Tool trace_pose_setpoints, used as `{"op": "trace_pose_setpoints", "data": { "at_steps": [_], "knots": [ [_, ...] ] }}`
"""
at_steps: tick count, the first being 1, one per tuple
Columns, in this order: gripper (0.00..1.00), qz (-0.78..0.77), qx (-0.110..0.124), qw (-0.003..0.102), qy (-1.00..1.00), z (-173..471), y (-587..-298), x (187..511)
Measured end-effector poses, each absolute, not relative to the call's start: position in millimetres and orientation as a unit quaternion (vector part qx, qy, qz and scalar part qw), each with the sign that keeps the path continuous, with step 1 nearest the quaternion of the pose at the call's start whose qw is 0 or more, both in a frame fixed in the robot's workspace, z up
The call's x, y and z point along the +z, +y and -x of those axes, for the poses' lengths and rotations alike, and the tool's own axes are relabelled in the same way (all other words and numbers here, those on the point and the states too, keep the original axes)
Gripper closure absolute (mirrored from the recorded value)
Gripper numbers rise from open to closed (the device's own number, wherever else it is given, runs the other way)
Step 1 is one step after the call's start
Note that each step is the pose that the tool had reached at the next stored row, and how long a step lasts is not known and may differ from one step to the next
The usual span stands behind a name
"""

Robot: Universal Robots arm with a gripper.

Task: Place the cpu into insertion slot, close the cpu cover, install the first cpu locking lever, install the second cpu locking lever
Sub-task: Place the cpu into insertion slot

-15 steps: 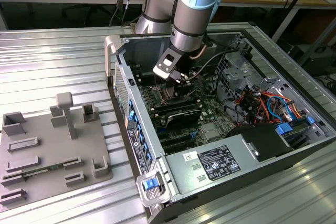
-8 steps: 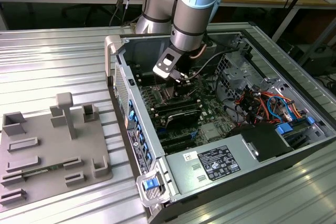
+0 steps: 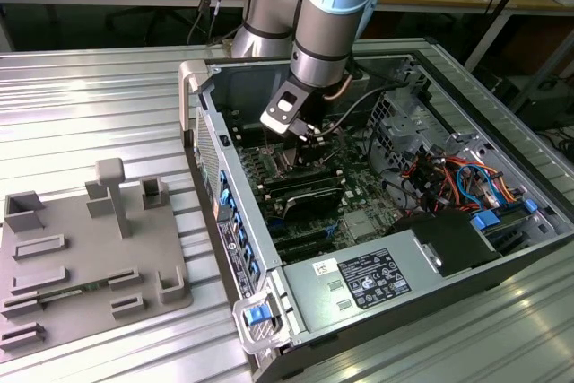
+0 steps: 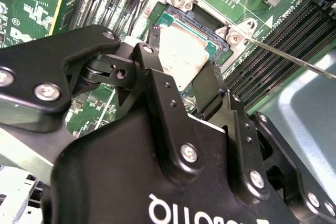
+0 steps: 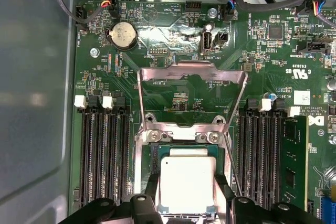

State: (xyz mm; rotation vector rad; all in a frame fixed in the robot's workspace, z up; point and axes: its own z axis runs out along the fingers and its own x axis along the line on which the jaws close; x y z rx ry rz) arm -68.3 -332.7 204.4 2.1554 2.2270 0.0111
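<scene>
I have the claw [image 5: 188,190] clamped on two opposite edges of the small, thin, silver-topped square cpu [image 5: 187,174], at the dark silver-ringed insertion slot [image 4: 181,22] below the raised sheet-metal cpu cover [image 5: 191,69]; I judge it light, stiff, pin-fragile, edges only.

cpu [image 5: 187,182] in hand [image 5: 187,203], at insertion slot [image 5: 154,162]

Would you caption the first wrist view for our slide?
Gripper holds the cpu at the insertion slot; cpu cover is open.
</scene>
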Motion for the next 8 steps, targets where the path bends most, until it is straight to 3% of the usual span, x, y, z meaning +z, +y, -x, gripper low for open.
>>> {"op": "trace_pose_setpoints", "data": {
  "at_steps": [8],
  "knots": [
    [0.47,-0.701,0.008,0.017,0.713,67.4,-330.5,202.4]
  ]
}}
